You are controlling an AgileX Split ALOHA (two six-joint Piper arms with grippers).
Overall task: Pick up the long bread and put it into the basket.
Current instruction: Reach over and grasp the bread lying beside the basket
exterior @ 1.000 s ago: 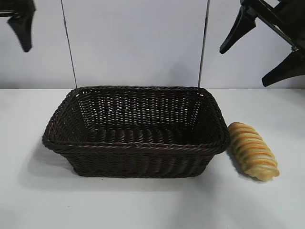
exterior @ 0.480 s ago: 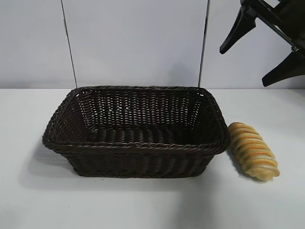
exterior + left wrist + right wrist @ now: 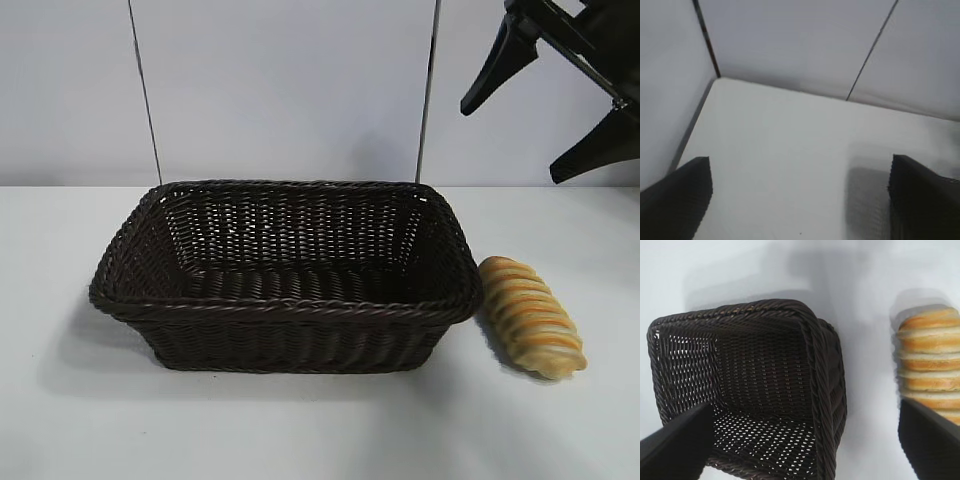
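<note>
The basket [image 3: 285,275], dark brown woven wicker with a braided rim, stands in the middle of the white table [image 3: 300,430], and nothing lies inside it. The long bread [image 3: 532,316] lies flat on the table just beside the short right end of the basket, outside it, with its near end turned a little away from the basket wall; whether it touches the wicker I cannot tell. The right gripper [image 3: 545,115] hangs in the air above and behind the bread, higher than the basket rim and to the right of the basket, and its two black fingers stand wide apart and hold nothing. In the right wrist view the basket [image 3: 747,390] and the striped loaf [image 3: 930,362] are seen between the fingertips [image 3: 930,437] of this gripper, well below them. The left gripper [image 3: 800,200] does not appear in the exterior view; its own wrist view shows its two dark fingers [image 3: 675,200] spread wide with only bare table [image 3: 790,150] between them, away from the basket, and nothing is held.
</note>
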